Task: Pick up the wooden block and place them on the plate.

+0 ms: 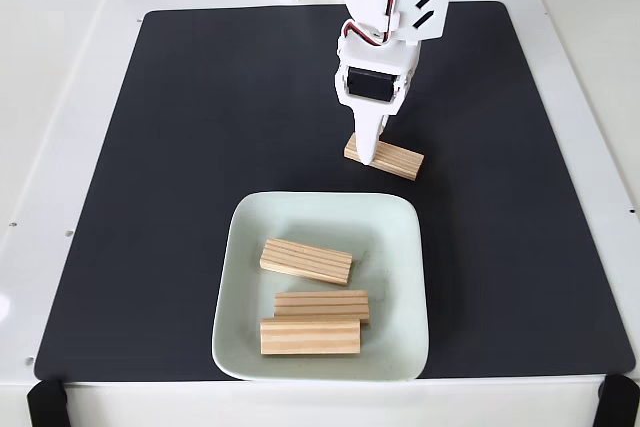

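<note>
Here the white counter [60, 147] fills the frame, its corners cut off, and a black mat [200, 167] covers most of it, leaving pale margins at left, right and top. The mat's far left and far right strips lie bare, open room around the arm. One plate [400, 237], pale mint and square, sits at lower centre, its near rim close to the mat's bottom edge. The white arm [385, 7] enters from the top centre, its base cut off by the frame. Four wooden blocks in all: three on the plate [306, 261] [322, 305] [310, 337], the lower two touching; the fourth block [398, 160] lies on the mat just above the plate. The fingers [367, 152] point down at its left end, hiding it; whether they grip it cannot be told.
</note>
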`<action>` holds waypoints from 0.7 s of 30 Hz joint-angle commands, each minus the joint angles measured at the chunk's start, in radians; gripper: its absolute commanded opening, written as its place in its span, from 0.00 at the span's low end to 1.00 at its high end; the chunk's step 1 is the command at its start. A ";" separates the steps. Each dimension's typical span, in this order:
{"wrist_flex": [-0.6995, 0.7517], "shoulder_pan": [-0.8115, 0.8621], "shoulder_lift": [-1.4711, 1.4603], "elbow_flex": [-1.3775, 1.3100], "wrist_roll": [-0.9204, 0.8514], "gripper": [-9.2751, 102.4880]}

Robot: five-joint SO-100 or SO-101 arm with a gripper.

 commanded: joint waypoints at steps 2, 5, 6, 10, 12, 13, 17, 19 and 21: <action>-0.009 0.005 0.006 -0.044 0.017 0.25; -0.011 0.005 0.006 -0.044 0.021 0.25; -0.011 0.005 0.005 -0.044 0.023 0.25; -0.011 0.003 -0.014 -0.044 0.023 0.25; -0.011 0.005 -0.035 -0.051 0.023 0.25; -0.011 0.005 -0.048 -0.063 0.023 0.25; -0.009 0.006 -0.080 -0.121 0.023 0.25; -0.009 0.006 -0.094 -0.137 0.023 0.24; -0.009 0.006 -0.097 -0.138 0.023 0.24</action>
